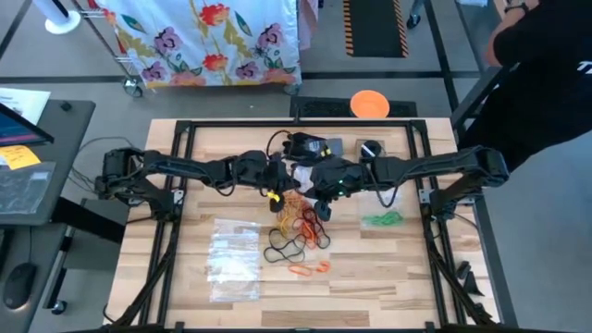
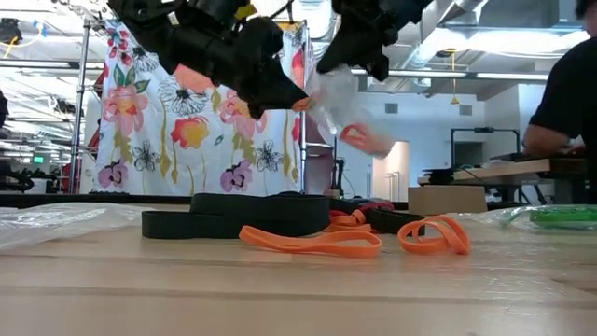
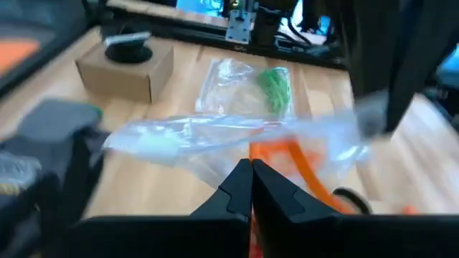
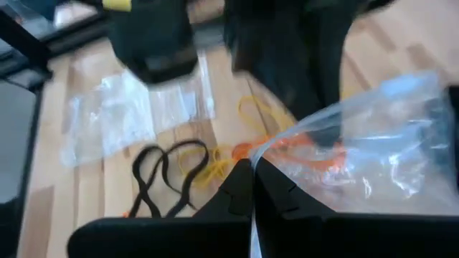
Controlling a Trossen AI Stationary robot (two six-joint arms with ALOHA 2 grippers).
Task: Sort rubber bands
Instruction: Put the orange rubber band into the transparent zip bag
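Observation:
Both grippers are raised over the table's middle, the right shut on a clear plastic bag [image 2: 347,105] with orange rubber bands [image 3: 301,161] inside it, the left on an orange rubber band. My left gripper [image 3: 251,172] comes in from the left and my right gripper [image 4: 251,170] from the right. They almost meet in the high view, left gripper [image 1: 282,180] beside right gripper [image 1: 314,182]. Below them, loose yellow, red and black rubber bands [image 1: 301,227] lie in a heap on the wood. More orange ones [image 1: 310,268] lie nearer the front. Green bands [image 1: 381,220] lie in a bag at the right. My left gripper pinches an orange rubber band [image 3: 240,147] between its two shut fingers, coming from the table's left and slanting a little down. The bag is lifted clear of the table and stretches away toward the other gripper. My right gripper pinches the bag's edge [image 4: 271,152] between its shut fingers, slanting down from the table's right. The bag's body [image 4: 380,143] with the orange bands hangs beside the fingers, clear of the table.
A stack of clear bags [image 1: 233,259] lies at the front left. A cardboard box [image 3: 125,68] with a black object on top stands toward the far edge. A person [image 1: 546,65] stands beyond the table's far right corner. A black frame [image 1: 185,129] rims the table.

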